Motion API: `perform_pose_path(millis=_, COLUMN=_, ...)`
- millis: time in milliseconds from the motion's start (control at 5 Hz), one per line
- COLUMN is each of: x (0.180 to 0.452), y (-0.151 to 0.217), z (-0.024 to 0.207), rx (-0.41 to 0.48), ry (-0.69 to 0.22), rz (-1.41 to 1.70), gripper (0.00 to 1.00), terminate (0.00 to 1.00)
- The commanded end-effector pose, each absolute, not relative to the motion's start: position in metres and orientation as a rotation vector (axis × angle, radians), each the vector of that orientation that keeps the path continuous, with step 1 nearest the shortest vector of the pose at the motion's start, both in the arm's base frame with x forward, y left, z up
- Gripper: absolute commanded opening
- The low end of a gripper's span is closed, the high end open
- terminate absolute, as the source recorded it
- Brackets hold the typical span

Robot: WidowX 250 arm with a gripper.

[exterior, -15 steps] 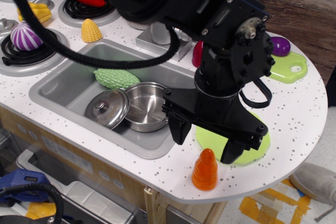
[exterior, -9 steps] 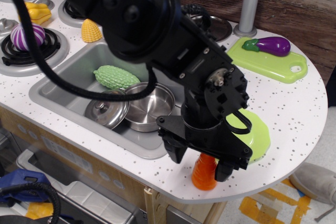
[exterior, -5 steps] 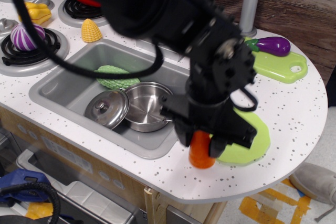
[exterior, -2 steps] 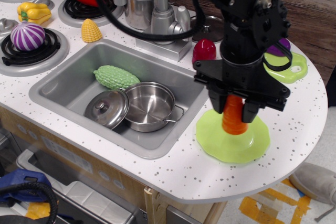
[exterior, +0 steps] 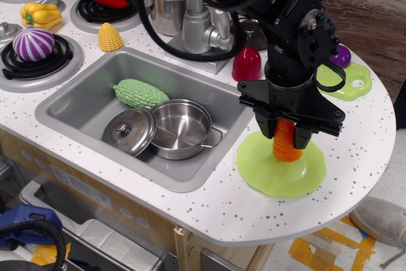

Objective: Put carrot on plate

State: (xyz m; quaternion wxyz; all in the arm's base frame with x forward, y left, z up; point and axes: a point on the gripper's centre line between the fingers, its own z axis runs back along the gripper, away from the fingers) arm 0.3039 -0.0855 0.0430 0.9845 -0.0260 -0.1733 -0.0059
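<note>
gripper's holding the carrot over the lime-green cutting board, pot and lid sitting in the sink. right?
Not quite. In the observation.image view the gripper holds the carrot over the round lime-green plate at the counter's front edge, not the cutting board, which lies further back by the wall. The rest stands: the pot and lid sit in the sink.

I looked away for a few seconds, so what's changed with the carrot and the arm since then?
The gripper closed on the carrot at the counter's front edge, lifted it and carried it back over the plate, where it now hangs low, still gripped. The plate, pot, lid and green vegetable in the sink stayed put.
</note>
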Motion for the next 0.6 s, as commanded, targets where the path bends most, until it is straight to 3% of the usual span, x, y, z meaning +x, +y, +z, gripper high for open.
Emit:
perform_pose_path(millis=0, x=0.3125, y=-0.0803, z=0.0461, rx=-0.087, ry=-0.380, rz=-0.019, gripper=1.00, terminate=0.00)
perform_pose_path(millis=400, x=0.3106, y=-0.0813, z=0.0447, rx=-0.079, ry=-0.395, rz=-0.024, gripper=1.00, terminate=0.00)
